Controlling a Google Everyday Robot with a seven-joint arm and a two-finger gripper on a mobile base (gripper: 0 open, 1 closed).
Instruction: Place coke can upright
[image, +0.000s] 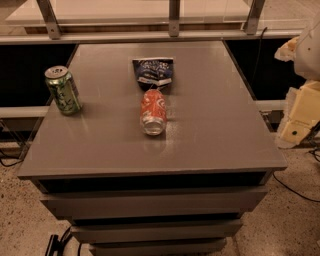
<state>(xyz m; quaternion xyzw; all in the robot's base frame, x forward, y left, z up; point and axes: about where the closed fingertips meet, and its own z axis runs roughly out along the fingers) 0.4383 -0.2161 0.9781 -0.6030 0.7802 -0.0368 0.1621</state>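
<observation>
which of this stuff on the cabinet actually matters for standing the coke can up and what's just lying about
For the job:
coke can, lying on its side mid-top
cabinet top, where it must stand
gripper: not in view; only pale arm parts at the right edge

Just lying about:
green can, upright, left edge
dark blue snack bag, just behind the coke can

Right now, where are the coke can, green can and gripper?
coke can (152, 107): camera view, red side.
green can (63, 92): camera view, side wall.
gripper (299, 120): camera view, pale body at right edge.
</observation>
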